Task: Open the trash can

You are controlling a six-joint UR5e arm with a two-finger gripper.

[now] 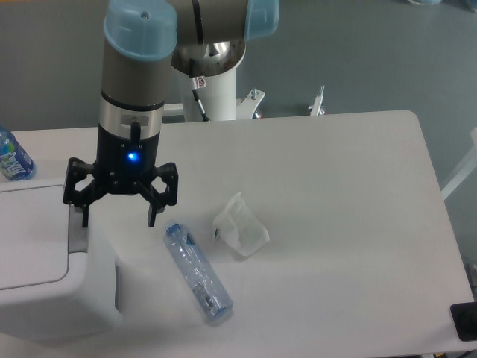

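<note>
The trash can (45, 298) is a big white boxy bin at the table's front left corner, its flat lid (30, 239) down. Its grey push tab (77, 236) shows at the lid's right edge, partly covered by one of my gripper's fingers. My gripper (117, 221) hangs open over the bin's right edge, with one fingertip above the tab and the other over the table just beside the bin. Nothing is held between the fingers.
An empty clear bottle (197, 274) lies on the table right of the bin. A crumpled white wrapper lies further right. A blue-labelled bottle (13, 158) stands at the far left edge behind the bin.
</note>
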